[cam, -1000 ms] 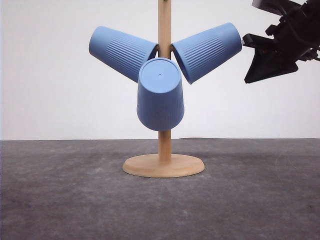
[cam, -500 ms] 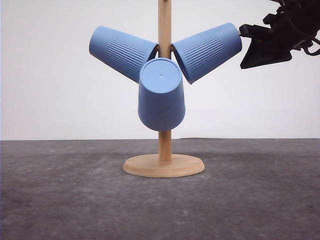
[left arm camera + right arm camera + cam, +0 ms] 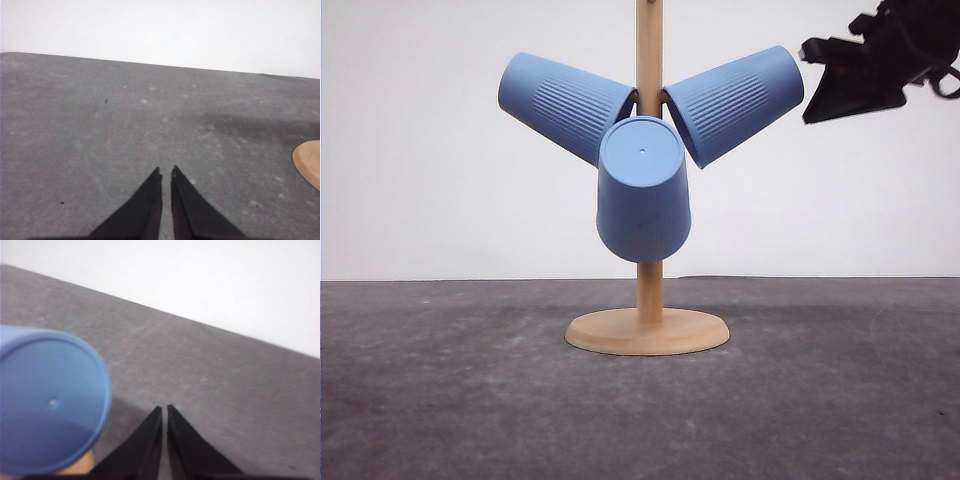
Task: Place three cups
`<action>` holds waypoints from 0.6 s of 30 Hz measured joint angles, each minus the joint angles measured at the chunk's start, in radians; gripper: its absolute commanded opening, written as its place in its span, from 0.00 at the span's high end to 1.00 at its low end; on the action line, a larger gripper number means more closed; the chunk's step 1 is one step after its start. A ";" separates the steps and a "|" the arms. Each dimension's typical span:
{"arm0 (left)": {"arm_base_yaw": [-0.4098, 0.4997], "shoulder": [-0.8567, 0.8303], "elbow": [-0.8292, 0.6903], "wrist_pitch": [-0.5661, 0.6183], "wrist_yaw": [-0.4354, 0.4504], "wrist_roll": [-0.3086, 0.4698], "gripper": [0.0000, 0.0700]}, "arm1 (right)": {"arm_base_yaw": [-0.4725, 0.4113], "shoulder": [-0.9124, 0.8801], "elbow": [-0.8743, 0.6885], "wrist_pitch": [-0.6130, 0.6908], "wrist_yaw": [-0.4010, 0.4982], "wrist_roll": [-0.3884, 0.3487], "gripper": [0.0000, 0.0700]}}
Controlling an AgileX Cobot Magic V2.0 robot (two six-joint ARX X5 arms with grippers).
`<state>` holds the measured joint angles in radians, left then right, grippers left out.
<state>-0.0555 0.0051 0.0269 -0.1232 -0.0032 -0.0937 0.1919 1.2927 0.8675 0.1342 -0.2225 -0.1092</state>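
Frontally: three light-blue cups hung on a wooden stand (image 3: 648,330) on the grey table (image 3: 440,400) — left cup (image 3: 563,104) tilted up-left, right cup (image 3: 735,102) tilted up-right, front cup (image 3: 642,190) base toward camera, hiding part of the post. Right gripper (image 3: 812,78) high, just beside the right cup's base, apart from it.

Left wrist: left gripper (image 3: 165,176) clenched on nothing, low over bare table; stand's base edge (image 3: 309,161) off to one side.

Right wrist: fingertips pressed together, empty; cup base (image 3: 47,402) close beside.
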 measured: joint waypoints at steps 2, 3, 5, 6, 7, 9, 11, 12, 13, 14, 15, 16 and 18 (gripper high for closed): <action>0.000 0.000 0.000 0.000 0.000 0.000 0.98 | -0.012 -0.050 -0.015 -0.086 0.089 -0.009 0.98; 0.000 0.000 0.000 0.000 0.000 0.000 0.98 | -0.024 -0.086 -0.042 -0.134 0.150 -0.009 0.98; 0.000 0.000 0.000 0.000 0.000 0.000 0.98 | -0.060 -0.165 -0.130 -0.197 0.244 -0.004 0.98; 0.000 0.000 0.000 0.000 0.000 0.000 0.98 | -0.086 -0.215 -0.195 -0.202 0.267 0.001 0.98; 0.000 0.000 0.000 0.000 0.000 0.000 0.98 | -0.114 -0.268 -0.265 -0.198 0.277 0.007 0.98; 0.000 0.000 0.000 0.000 0.000 0.000 0.98 | -0.159 -0.389 -0.392 -0.177 0.280 0.015 0.98; 0.000 0.000 0.000 0.000 0.000 0.000 0.98 | -0.200 -0.552 -0.517 -0.162 0.279 0.020 0.98; 0.000 0.000 0.000 0.000 0.000 0.000 0.98 | -0.217 -0.631 -0.569 -0.159 0.280 0.021 0.98; 0.000 0.000 0.000 0.000 0.000 0.000 0.98 | -0.232 -0.709 -0.619 -0.162 0.282 0.022 0.98; 0.000 0.000 0.000 0.000 0.000 0.000 0.98 | -0.243 -0.780 -0.662 -0.173 0.285 0.023 0.98; 0.000 0.000 0.000 0.000 0.000 0.000 0.98 | -0.250 -0.850 -0.702 -0.192 0.291 0.025 0.98; 0.000 0.000 0.000 0.000 0.000 0.000 0.98 | -0.257 -0.918 -0.738 -0.216 0.300 0.029 0.98; 0.000 0.000 0.000 0.000 0.000 0.000 0.98 | -0.257 -1.024 -0.781 -0.268 0.305 0.030 0.98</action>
<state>-0.0555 0.0051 0.0269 -0.1230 -0.0031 -0.0937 -0.0652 0.2686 0.0860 -0.1343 0.0830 -0.0788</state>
